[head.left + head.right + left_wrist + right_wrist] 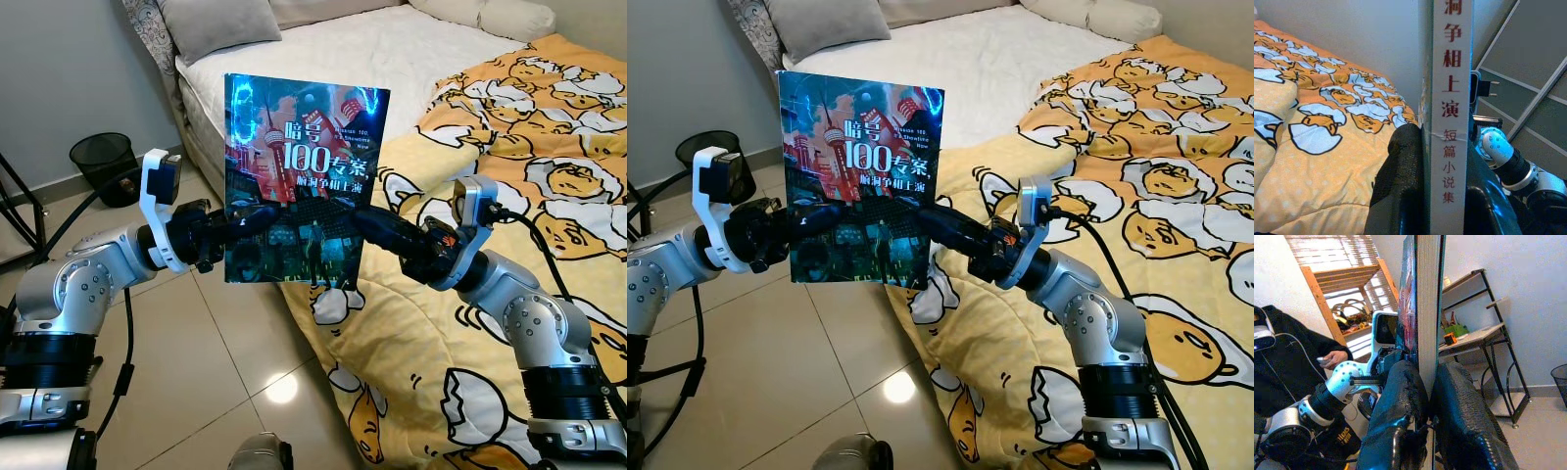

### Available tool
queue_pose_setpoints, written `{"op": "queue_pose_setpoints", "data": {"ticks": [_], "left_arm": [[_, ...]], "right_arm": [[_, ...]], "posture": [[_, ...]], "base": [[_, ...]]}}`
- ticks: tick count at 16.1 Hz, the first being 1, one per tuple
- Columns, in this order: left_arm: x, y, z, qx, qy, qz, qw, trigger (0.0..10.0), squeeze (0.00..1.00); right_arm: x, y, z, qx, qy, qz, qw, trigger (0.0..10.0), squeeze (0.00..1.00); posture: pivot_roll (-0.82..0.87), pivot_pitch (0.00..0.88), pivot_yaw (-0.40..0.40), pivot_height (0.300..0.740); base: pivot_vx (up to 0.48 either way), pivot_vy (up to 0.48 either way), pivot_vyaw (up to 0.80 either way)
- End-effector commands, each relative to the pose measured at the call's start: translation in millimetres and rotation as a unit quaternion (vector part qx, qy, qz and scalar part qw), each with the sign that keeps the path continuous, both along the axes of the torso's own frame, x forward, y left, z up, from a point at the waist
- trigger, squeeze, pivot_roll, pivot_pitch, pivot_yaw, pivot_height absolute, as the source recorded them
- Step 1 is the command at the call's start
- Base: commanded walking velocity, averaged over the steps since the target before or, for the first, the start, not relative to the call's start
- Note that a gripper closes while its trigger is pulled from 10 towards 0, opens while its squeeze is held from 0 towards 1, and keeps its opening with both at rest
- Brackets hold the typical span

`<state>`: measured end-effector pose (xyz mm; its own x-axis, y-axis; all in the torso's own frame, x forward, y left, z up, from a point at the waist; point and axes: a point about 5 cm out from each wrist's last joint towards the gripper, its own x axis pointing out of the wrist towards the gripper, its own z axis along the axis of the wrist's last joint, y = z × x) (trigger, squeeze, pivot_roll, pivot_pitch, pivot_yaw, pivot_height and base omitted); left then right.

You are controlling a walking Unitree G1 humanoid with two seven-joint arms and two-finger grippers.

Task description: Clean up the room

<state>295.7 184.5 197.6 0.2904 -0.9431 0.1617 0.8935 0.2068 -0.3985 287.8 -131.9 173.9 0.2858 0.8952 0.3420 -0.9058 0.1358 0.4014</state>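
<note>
Book [299, 166] is hanging upright in the air between both arms, over the tiled floor [196, 392] just beside the bed [392, 59]. Your left end effector [257, 223] is pinching its spine edge and your right end effector [351, 217] is pinching the page edge, both clamped on it. You're dealing with a glossy, slick paperback cover and a soft page block, so I'd be keeping pressure even on both sides and not twisting. Puffy yellow quilt [509, 147] is right there too.
</note>
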Motion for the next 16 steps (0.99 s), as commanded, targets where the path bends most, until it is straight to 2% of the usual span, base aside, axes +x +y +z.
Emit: {"op": "queue_pose_setpoints", "data": {"ticks": [1, 2, 4, 5, 9, 10, 11, 16], "left_arm": [[-0.6, -2.3, 5.3, 0.006, -0.012, -0.012, 1.000, 0.0, 0.00], [-0.4, -2.8, 5.4, 0.006, -0.012, -0.013, 1.000, 0.0, 0.00], [-0.3, -3.3, 5.0, 0.011, -0.014, -0.016, 1.000, 0.0, 0.00], [-0.2, -4.5, 5.4, 0.013, -0.017, -0.020, 1.000, 0.0, 0.00], [1.0, -7.4, 8.9, 0.009, -0.024, -0.024, 0.999, 0.0, 0.00], [1.2, -7.6, 9.3, 0.008, -0.025, -0.025, 0.999, 0.0, 0.00], [1.8, -8.5, 9.4, 0.008, -0.026, -0.026, 0.999, 0.0, 0.00], [3.9, -11.4, 9.9, 0.009, -0.031, -0.031, 0.999, 0.0, 0.00]], "right_arm": [[1.9, 2.4, 14.6, 0.018, -0.030, 0.007, 0.999, 1.9, 0.00], [1.8, 3.2, 14.3, 0.016, -0.028, 0.007, 0.999, 10.0, 0.00], [1.1, 4.4, 14.2, 0.017, -0.023, 0.015, 0.999, 10.0, 0.00], [-0.6, 6.8, 14.8, 0.020, -0.019, 0.029, 0.999, 10.0, 1.00], [-0.4, 12.0, 16.3, 0.013, -0.028, 0.031, 0.999, 10.0, 1.00], [-0.5, 12.9, 16.4, 0.012, -0.029, 0.032, 0.999, 10.0, 0.85], [-0.5, 14.6, 15.9, 0.008, -0.028, 0.032, 0.999, 10.0, 0.00], [0.2, 21.9, 8.4, -0.026, -0.019, 0.036, 0.999, 10.0, 0.00]], "posture": [[0.07, 0.000, 0.036, 0.740], [0.07, 0.000, 0.035, 0.740], [0.07, 0.000, 0.035, 0.740], [0.07, 0.000, 0.032, 0.740], [0.07, 0.000, 0.029, 0.740], [0.07, 0.000, 0.029, 0.740], [0.07, 0.000, 0.028, 0.740], [0.07, 0.000, 0.029, 0.740]], "base": [[0.000, 0.000, 0.00], [0.000, 0.000, 0.00], [0.000, 0.000, 0.00], [0.000, 0.000, 0.00], [0.000, 0.000, 0.00], [0.000, 0.000, 0.00], [0.000, 0.000, 0.00], [0.000, 0.000, 0.00]]}}
